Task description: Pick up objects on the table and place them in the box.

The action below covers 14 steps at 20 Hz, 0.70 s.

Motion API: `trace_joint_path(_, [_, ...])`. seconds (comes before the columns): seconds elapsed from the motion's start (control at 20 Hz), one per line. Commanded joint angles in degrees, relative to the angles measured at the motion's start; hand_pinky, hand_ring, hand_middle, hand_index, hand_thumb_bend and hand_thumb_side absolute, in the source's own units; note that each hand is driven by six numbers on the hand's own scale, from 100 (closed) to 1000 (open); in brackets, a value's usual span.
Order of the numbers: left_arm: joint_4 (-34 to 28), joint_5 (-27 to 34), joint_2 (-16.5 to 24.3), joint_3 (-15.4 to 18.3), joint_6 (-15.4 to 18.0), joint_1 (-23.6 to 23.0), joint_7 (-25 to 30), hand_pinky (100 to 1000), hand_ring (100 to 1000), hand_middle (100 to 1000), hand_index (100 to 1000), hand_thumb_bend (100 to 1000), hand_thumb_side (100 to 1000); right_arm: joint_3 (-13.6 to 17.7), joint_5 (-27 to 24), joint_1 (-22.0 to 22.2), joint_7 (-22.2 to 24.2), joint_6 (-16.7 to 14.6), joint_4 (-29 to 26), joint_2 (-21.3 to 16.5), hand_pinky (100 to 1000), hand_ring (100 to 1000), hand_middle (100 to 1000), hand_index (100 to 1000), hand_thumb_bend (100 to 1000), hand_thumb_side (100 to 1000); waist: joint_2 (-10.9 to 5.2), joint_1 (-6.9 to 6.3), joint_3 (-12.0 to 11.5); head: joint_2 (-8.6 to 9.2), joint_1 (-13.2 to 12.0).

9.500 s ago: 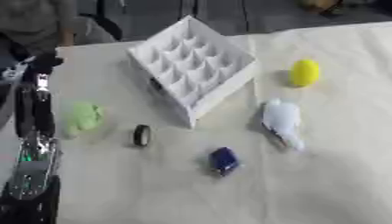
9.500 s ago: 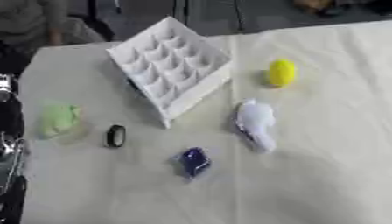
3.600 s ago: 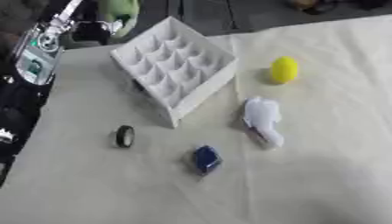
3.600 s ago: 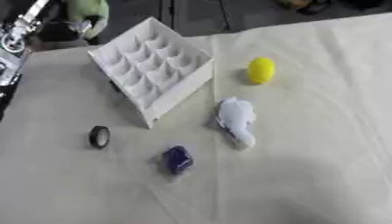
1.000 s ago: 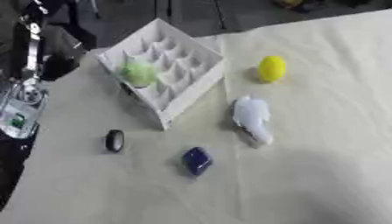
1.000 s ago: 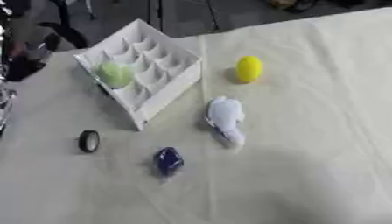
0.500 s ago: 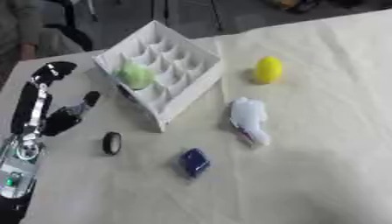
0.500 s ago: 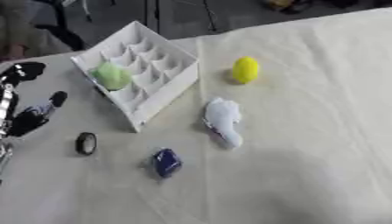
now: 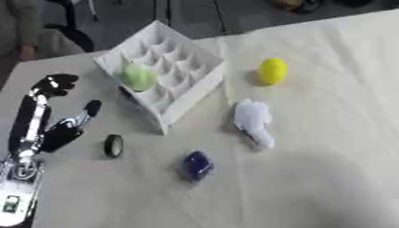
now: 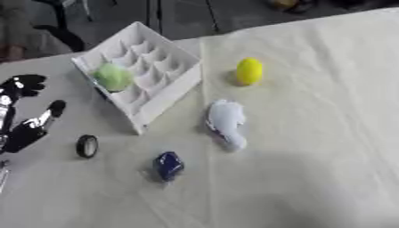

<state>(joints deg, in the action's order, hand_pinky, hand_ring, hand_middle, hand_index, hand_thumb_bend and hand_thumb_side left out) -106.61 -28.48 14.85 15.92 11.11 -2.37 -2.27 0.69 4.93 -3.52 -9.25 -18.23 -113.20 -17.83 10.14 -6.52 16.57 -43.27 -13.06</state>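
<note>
green ball (image 9: 139,76) dropped in the box (image 9: 187,67); left hand (image 9: 59,129) pulled back, fingers spread and empty, black ring (image 9: 114,145) just beside them.

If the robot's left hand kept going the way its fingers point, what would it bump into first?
The left hand points up and away, toward the table's far left edge. Nothing seems to lie in that line; the white box sits to its right, though depth is unclear.

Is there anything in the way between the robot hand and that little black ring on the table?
Nothing visible is. The left robot hand is open above the table just left of the black ring, with only bare tablecloth between them. The white box sits beyond the ring, not between them.
</note>
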Motion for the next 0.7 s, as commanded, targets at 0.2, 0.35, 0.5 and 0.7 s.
trace_joint_path(0.2, [-5.27,2.18,-1.02,2.08,-3.04,0.04,5.77,735,739,742,809,656,679,0.33,0.39,-0.27,-0.17,-0.11,-1.39,-0.26,534,570,657,772,159,798,-0.3,0.14,0.01,0.27,0.3])
trace_joint_path(0.35, [-6.55,2.53,-1.6,2.6,-4.02,-0.15,7.73,735,739,743,809,656,678,0.33,0.44,-0.25,-0.12,-0.15,-1.39,-0.26,534,570,657,772,158,797,-0.28,0.23,0.0,0.48,0.58])
trace_joint_path(0.5, [-7.18,2.82,-1.79,2.78,-4.44,-0.59,8.12,736,748,773,812,634,696,0.39,0.48,-0.2,-0.18,-0.26,-1.39,-0.33,534,569,657,772,159,798,-0.27,0.2,-0.04,0.55,0.8])
trace_joint_path(0.7, [-7.32,3.62,-1.35,2.85,-4.37,-1.29,6.53,742,760,788,815,617,700,0.38,0.51,-0.17,-0.15,-0.24,-1.39,-0.34,535,570,657,772,155,796,-0.35,0.22,-0.06,0.68,1.08])
